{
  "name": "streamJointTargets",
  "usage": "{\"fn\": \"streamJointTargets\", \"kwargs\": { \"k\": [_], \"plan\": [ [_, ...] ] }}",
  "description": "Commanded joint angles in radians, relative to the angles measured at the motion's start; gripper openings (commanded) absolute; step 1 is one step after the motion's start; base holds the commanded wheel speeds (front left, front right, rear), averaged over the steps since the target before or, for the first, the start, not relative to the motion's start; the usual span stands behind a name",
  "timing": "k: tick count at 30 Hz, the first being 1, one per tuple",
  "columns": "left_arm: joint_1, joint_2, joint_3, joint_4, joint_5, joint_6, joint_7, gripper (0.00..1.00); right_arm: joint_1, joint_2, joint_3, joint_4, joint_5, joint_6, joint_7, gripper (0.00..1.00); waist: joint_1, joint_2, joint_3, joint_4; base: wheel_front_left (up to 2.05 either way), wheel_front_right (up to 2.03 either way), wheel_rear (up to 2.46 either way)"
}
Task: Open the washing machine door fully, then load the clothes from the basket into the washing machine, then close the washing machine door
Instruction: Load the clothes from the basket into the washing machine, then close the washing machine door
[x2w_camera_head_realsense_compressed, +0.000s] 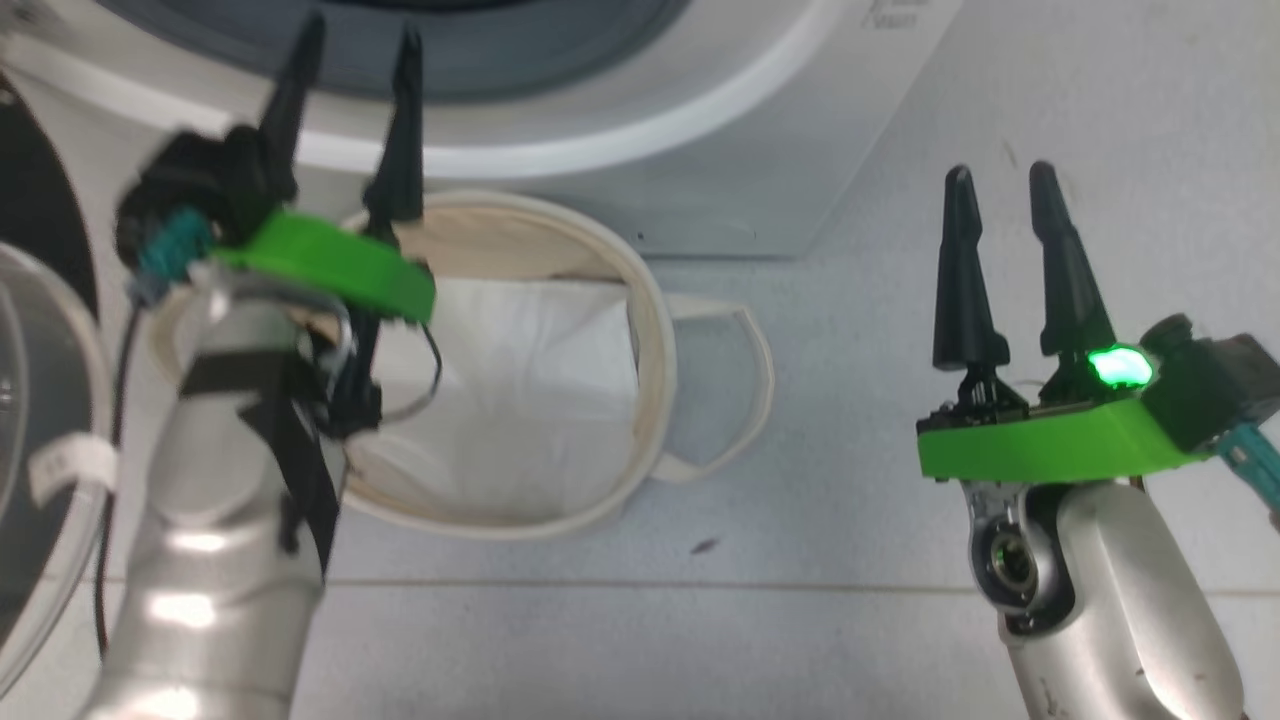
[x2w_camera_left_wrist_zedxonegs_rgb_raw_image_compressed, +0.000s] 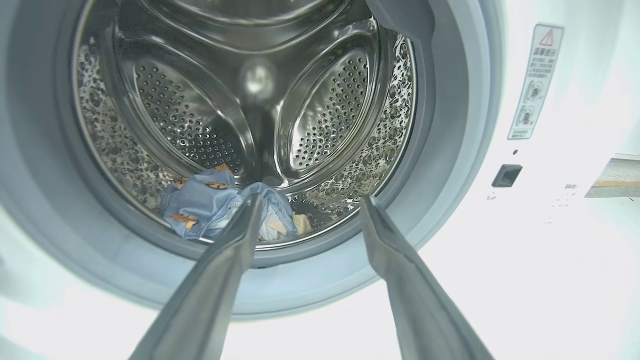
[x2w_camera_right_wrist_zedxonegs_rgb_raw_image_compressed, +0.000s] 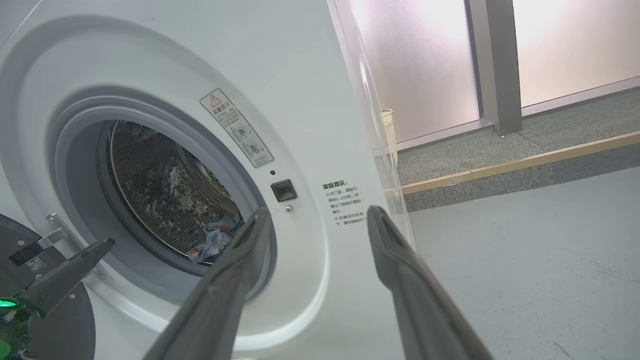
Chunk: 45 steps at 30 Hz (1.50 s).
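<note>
I count one basket (x2w_camera_head_realsense_compressed: 655, 330) on the floor in front of the washing machine (x2w_camera_head_realsense_compressed: 720, 130), with one flat white sheet (x2w_camera_head_realsense_compressed: 530, 390) in it. The clothes (x2w_camera_left_wrist_zedxonegs_rgb_raw_image_compressed: 210, 207), a single blue and cream bundle, lie low in the steel drum (x2w_camera_left_wrist_zedxonegs_rgb_raw_image_compressed: 190, 115). The door (x2w_camera_head_realsense_compressed: 40, 200) stands open at the left. My left gripper (x2w_camera_head_realsense_compressed: 358, 30) and right gripper (x2w_camera_head_realsense_compressed: 1000, 172) are both spread wide, holding nothing.

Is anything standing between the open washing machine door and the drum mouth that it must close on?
Yes: the left gripper hangs before the drum, beside the washing machine door; it seems in the door's swing.
</note>
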Motion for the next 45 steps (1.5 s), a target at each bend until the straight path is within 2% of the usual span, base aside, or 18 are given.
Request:
{"fn": "streamJointTargets", "kwargs": {
  "k": [1, 10, 17, 24, 33, 45],
  "plan": [
    [0.05, 0.021, 0.026, -0.043, -0.005, -0.005, -0.004, 1.0, 0.028, 0.004, 0.023, -0.022, 0.006, 0.0, -0.005, 1.0, 0.0, 0.0, -0.094, 0.032, 0.0, 0.0, 0.0],
    [0.276, -0.012, 0.006, -0.135, -0.051, -0.005, -0.004, 1.0, 0.101, 0.004, 0.011, 0.004, 0.002, 0.0, -0.005, 1.0, 0.0, 0.0, -0.204, 0.106, 0.0, 0.0, 0.0],
    [0.409, -0.024, 0.022, -0.206, -0.033, 0.004, -0.004, 1.0, 0.145, 0.004, 0.015, 0.02, 0.015, 0.0, -0.005, 1.0, 0.0, 0.0, -0.268, 0.144, 0.0, 0.0, 0.0],
    [0.528, -0.032, 0.044, -0.253, -0.038, 0.024, -0.004, 1.0, 0.183, 0.004, 0.007, 0.035, 0.019, 0.0, -0.005, 1.0, 0.0, 0.0, -0.327, 0.161, 0.0, 0.0, 0.0],
    [0.599, -0.034, 0.049, -0.347, 0.038, 0.055, -0.004, 1.0, 0.202, 0.004, 0.009, 0.056, 0.007, 0.0, -0.005, 1.0, 0.0, 0.0, -0.342, 0.165, 0.0, 0.0, 0.0],
    [0.653, -0.035, 0.055, -0.387, 0.019, 0.068, -0.004, 1.0, 0.226, 0.004, -0.018, 0.127, -0.004, 0.0, -0.005, 1.0, 0.0, 0.0, -0.362, 0.148, 0.0, 0.0, 0.0]
  ]
}}
